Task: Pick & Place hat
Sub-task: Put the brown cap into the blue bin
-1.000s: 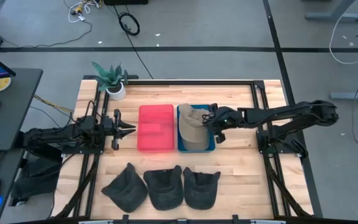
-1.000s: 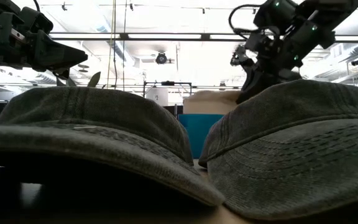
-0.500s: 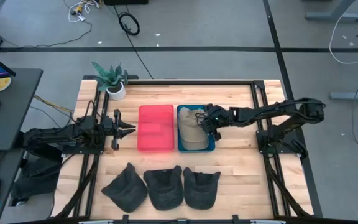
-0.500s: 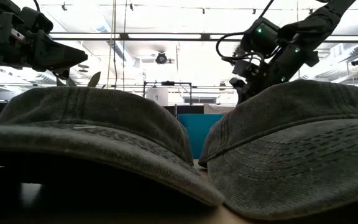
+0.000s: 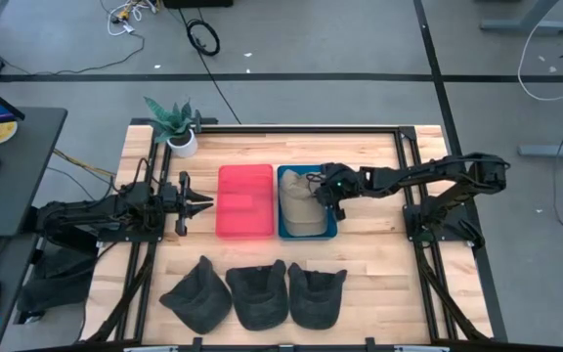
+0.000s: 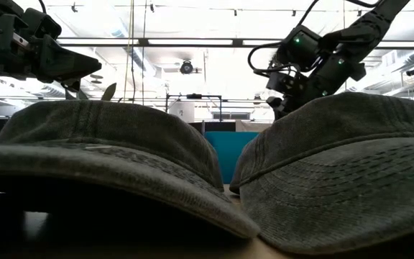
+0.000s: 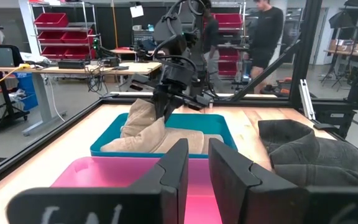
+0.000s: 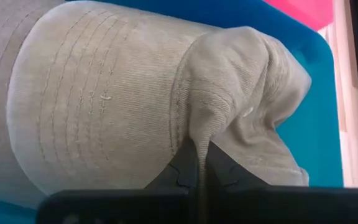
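Tan fabric of the hat is lying in the blue bin, pinched by the closed right gripper. Only a thin fold is being held, so lifting risks it slipping free.

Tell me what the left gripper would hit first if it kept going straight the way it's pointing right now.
The left gripper points across the table above the pink bin, so the right arm would most likely come first. The teal bin with the tan hat lies beyond.
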Robot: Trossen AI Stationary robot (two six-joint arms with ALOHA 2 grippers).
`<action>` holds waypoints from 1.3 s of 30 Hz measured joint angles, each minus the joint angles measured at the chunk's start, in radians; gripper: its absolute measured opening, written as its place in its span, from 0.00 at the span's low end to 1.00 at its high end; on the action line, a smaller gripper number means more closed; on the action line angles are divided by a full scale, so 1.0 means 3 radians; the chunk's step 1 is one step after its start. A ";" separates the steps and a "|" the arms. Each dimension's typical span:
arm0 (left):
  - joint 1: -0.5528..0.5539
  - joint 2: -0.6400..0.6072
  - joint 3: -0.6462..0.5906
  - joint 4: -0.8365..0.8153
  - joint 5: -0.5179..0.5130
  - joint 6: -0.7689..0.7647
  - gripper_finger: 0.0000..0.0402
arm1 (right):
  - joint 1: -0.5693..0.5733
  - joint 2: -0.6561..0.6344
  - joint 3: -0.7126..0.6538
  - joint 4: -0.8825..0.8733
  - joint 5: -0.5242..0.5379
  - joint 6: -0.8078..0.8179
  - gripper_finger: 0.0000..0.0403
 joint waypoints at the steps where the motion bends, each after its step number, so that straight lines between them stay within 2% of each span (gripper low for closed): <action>1: 0.0000 0.0001 0.0000 0.0000 0.0001 0.0000 0.17 | -0.0008 0.0001 0.0000 0.0000 0.0000 0.0048 0.00; 6: 0.0000 0.0001 0.0001 0.0000 0.0000 0.0000 0.17 | -0.0015 0.0004 -0.0007 0.0089 0.0014 0.0077 0.02; 19: 0.0000 0.0000 0.0000 0.0000 0.0000 0.0000 0.17 | -0.0015 -0.0024 -0.0010 0.0213 0.0064 0.0287 0.18; 32: 0.0000 0.0000 0.0000 0.0000 0.0000 0.0000 0.17 | -0.0015 -0.0630 -0.0010 -0.0021 0.0045 0.0584 0.34; 34: 0.0000 0.0000 0.0000 0.0000 0.0000 0.0000 0.17 | -0.0021 -0.0721 -0.0010 -0.0062 0.0150 0.0580 0.35; 39: 0.0000 0.0001 0.0001 0.0000 0.0000 0.0000 0.17 | -0.0030 -0.0861 -0.0010 -0.0145 0.0852 0.1007 0.33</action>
